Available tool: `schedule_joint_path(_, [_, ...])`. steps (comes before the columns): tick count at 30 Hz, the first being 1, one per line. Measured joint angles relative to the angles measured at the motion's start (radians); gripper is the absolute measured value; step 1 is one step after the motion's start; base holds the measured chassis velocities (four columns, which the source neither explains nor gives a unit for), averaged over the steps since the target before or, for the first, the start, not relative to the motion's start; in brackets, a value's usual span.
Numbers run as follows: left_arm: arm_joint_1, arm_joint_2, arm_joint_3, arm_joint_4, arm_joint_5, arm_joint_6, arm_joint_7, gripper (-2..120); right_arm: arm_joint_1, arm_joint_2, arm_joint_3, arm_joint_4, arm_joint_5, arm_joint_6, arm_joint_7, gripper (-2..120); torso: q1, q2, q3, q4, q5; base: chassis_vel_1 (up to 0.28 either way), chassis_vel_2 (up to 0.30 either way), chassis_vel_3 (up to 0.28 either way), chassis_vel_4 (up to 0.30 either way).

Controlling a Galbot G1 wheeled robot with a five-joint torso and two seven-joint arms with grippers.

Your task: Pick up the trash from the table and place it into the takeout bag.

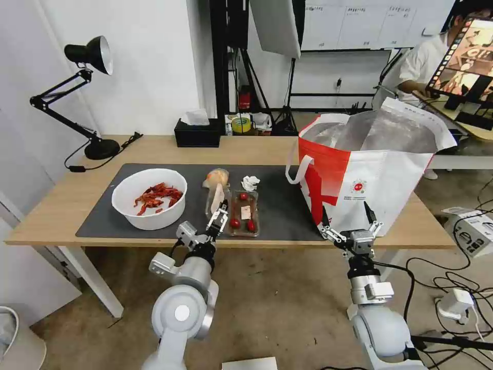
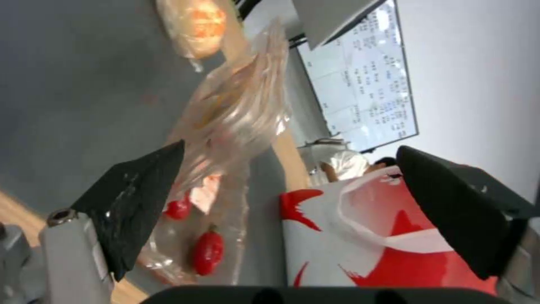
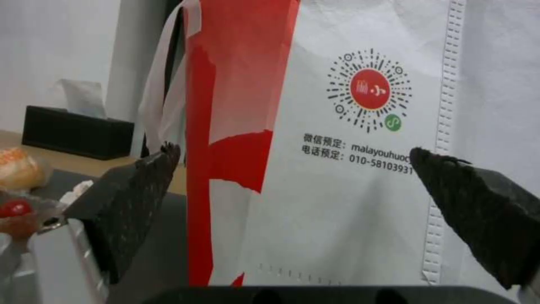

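Trash is sitting on the dark grey mat [image 1: 287, 205] on the table [image 1: 61, 205]: a white bowl [image 1: 150, 199] of red shells, a clear tray [image 1: 244, 213] with little tomatoes, a crumpled tissue [image 1: 250, 182] and a wrapped orange lump [image 1: 217, 177]. None of it is lying in the takeout bag [image 1: 370, 174] yet. The left gripper [image 1: 217, 219] is hanging at the near edge of the tray with its jaws wide apart, probably so it can close on the tray's lifted lid, though that part is hard to see. The right gripper [image 1: 348, 222] is waiting just in front of the bag, jaws spread and holding nothing. The bag is standing open at the top, ready for trash to be dropped in.
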Motion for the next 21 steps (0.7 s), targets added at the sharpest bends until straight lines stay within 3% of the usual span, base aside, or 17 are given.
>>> schedule_joint_path(21, [0.019,0.000,0.051,0.010,0.007,-0.001,0.021,100,0.001,-0.002,0.001,0.002,0.000,0.000,0.000,100,0.000,0.000,0.000,0.0000,0.0000,0.000,0.000,0.000,0.000])
